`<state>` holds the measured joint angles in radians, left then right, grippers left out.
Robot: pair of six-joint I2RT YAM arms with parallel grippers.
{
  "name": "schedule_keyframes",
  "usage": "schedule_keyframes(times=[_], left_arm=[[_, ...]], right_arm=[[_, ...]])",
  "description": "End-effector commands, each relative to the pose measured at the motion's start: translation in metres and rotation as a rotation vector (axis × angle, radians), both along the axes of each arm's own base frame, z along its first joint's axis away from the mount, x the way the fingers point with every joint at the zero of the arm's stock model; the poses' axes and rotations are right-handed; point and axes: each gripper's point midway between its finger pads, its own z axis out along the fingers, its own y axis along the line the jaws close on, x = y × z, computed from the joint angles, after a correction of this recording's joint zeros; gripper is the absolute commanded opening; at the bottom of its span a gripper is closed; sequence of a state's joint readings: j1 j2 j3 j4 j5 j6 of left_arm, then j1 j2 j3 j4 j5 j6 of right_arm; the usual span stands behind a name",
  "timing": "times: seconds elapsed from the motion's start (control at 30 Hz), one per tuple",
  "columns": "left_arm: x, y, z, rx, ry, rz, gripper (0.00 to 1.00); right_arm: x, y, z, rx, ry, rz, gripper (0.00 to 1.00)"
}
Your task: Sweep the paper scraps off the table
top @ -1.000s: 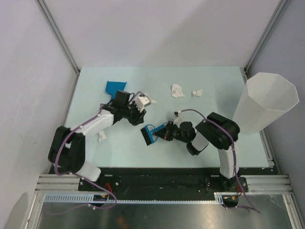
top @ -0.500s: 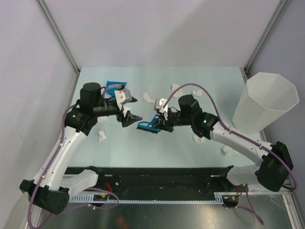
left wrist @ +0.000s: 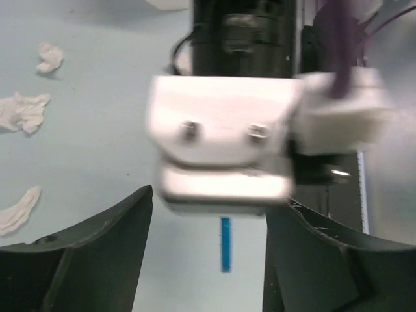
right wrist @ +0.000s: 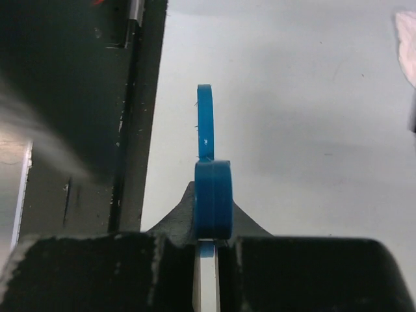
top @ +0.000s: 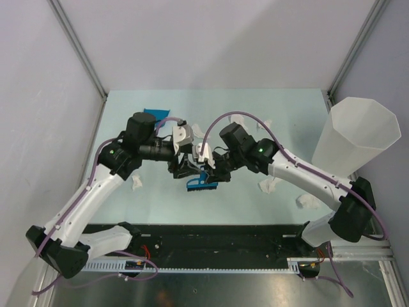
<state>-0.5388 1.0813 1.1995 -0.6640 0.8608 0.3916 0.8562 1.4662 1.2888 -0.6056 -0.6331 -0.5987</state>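
Colleague: Claws, as shown?
Operator: I see the left claw [top: 183,167] spread wide and empty, facing the right claw [top: 208,171], which is clamped tight on a blue brush [top: 200,184].
Colleague: Paper scraps [top: 136,183]?
Operator: Scattered on the worktop [top: 300,105]. One lies beside my left arm, two lie beside my right, and others lie farther back.
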Motion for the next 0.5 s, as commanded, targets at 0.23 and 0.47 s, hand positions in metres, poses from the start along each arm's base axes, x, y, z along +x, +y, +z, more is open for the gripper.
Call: schedule_keyframes(times=[0.23,0.47], left_arm=[[0.005,-0.012,-0.014,0.041,0.082,0.002,0.54],[-0.012,-0.019,-0.016,0.017,0.131,-0.081,0.52]], right_arm=[[-0.013,0.013,0.028,0.062,-0.050,0.091,0.00],[-0.005,0.024,0.043,0.117,-0.058,0.082,0.00]])
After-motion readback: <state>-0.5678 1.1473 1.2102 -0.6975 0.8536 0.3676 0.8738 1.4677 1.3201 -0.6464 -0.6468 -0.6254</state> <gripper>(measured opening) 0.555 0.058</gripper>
